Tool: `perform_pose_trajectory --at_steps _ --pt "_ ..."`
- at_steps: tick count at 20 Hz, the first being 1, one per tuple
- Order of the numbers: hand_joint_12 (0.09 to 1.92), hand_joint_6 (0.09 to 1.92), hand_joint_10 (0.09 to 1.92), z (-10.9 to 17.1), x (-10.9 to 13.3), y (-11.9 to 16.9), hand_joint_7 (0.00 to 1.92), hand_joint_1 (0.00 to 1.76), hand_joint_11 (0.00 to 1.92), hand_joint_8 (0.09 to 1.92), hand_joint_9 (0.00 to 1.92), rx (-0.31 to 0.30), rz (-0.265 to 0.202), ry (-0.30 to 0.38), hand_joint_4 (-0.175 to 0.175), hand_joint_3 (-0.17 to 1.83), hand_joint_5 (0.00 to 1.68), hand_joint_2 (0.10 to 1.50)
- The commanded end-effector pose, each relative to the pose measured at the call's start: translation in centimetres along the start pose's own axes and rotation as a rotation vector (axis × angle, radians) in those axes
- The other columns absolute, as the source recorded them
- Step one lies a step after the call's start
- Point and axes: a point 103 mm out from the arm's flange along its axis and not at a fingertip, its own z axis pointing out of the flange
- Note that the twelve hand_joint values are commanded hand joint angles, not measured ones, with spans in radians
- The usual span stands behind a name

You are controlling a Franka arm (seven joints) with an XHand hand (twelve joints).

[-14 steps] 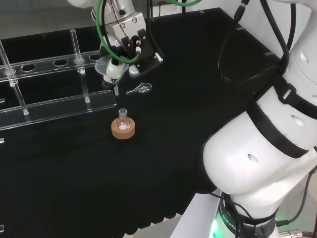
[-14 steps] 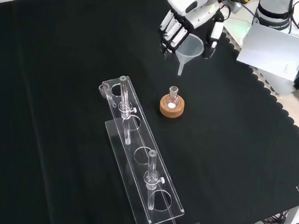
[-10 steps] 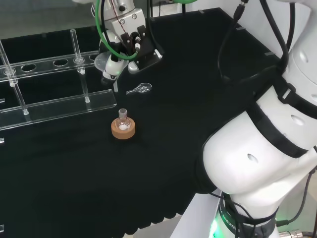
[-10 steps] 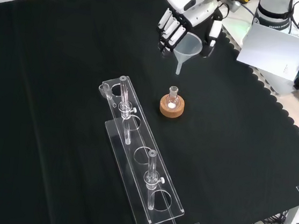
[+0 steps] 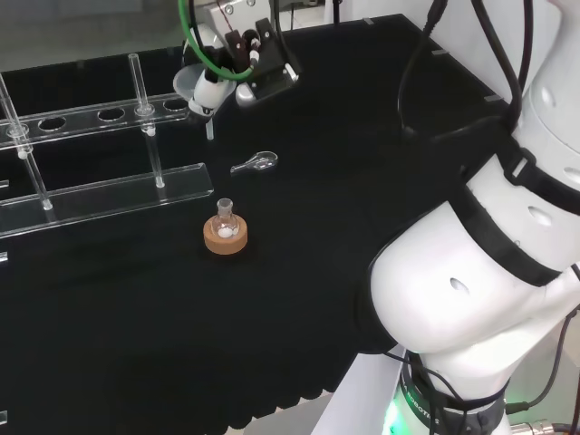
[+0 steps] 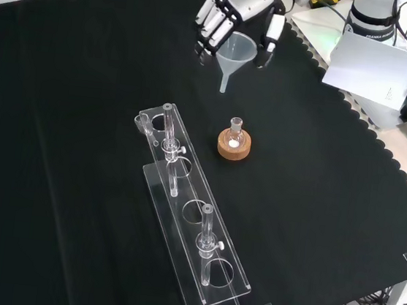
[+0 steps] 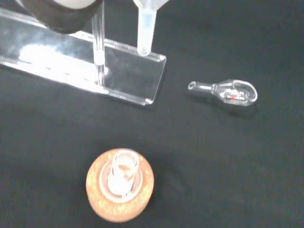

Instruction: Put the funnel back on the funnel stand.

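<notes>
The hand (image 6: 235, 5) is curled round the rim of a clear plastic funnel (image 6: 233, 56) and carries it in the air, spout down. In the head view the hand (image 5: 240, 50) and funnel (image 5: 199, 91) hang by the near end of the clear acrylic funnel stand (image 5: 100, 195). From the front the funnel stand (image 6: 192, 221) runs diagonally, with its holed top rail and upright posts, and the funnel floats above and to the right of its far end. The funnel's spout (image 7: 145, 28) points at the stand's base plate (image 7: 85, 66) in the wrist view.
A small round flask (image 6: 235, 134) with white powder sits in a cork ring (image 6: 233, 147) beside the stand, shown as flask (image 7: 122, 173) in the wrist view. A glass stopper (image 5: 256, 162) lies on the cloth near the hand, also as stopper (image 7: 228, 91). Paper and cables lie at the bench's right edge.
The hand has lifted the funnel and carried it away from above the flask toward the stand's end: up and left in both the head and front views.
</notes>
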Motion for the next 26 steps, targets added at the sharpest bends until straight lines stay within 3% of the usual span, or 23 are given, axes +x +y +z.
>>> perform_pose_trajectory --at_steps 1,13,26 --pt "1.24 0.48 0.45 -1.9 -1.5 2.9 0.52 0.83 0.59 0.64 0.83 -0.035 -0.019 0.018 -0.002 -0.17 0.64 0.99" --pt "1.24 0.51 0.45 -4.2 -2.1 8.1 0.52 0.83 0.59 0.64 0.83 -0.067 -0.056 0.006 0.000 -0.17 0.65 0.99" --pt "1.22 0.55 0.45 -3.9 -2.2 12.3 0.52 0.84 0.61 0.65 0.83 -0.060 -0.088 0.026 -0.004 -0.17 0.65 1.00"
